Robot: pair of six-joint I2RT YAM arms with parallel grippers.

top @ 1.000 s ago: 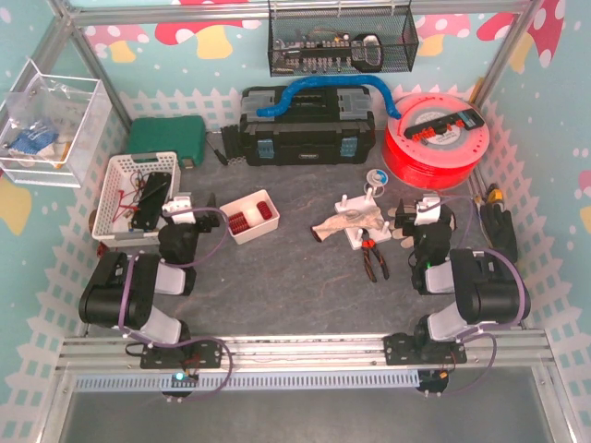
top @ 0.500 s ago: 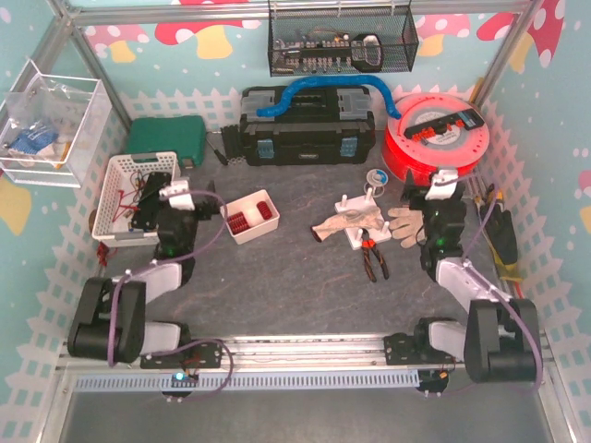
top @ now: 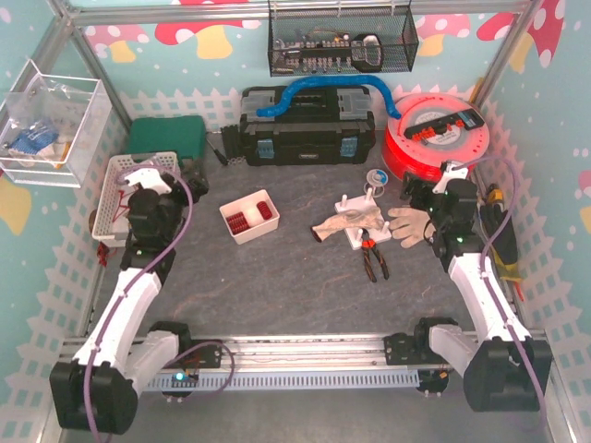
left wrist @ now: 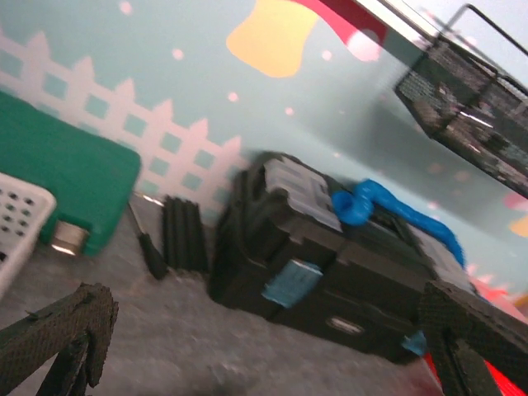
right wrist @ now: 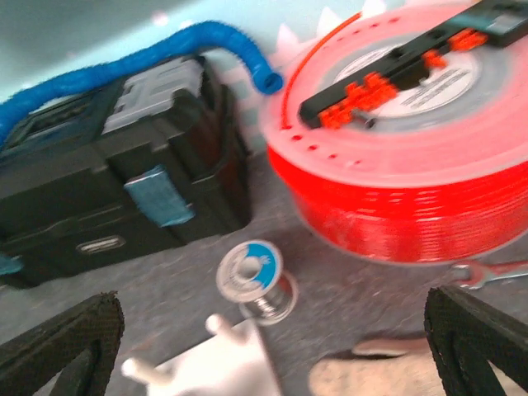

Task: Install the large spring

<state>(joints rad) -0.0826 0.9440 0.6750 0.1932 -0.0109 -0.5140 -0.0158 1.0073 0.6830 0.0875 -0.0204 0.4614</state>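
Pliers [top: 374, 261] lie just beside white fixture [top: 358, 224] and glove [top: 407, 224].

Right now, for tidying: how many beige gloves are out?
2: a glove left of the white fixture, a glove right of it near the right gripper. Others may be hidden.

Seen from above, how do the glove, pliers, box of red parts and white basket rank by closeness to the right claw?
From the right gripper:
1. Glove, just beside it
2. Pliers, toward the front
3. Box of red parts, centre-left
4. White basket, far left
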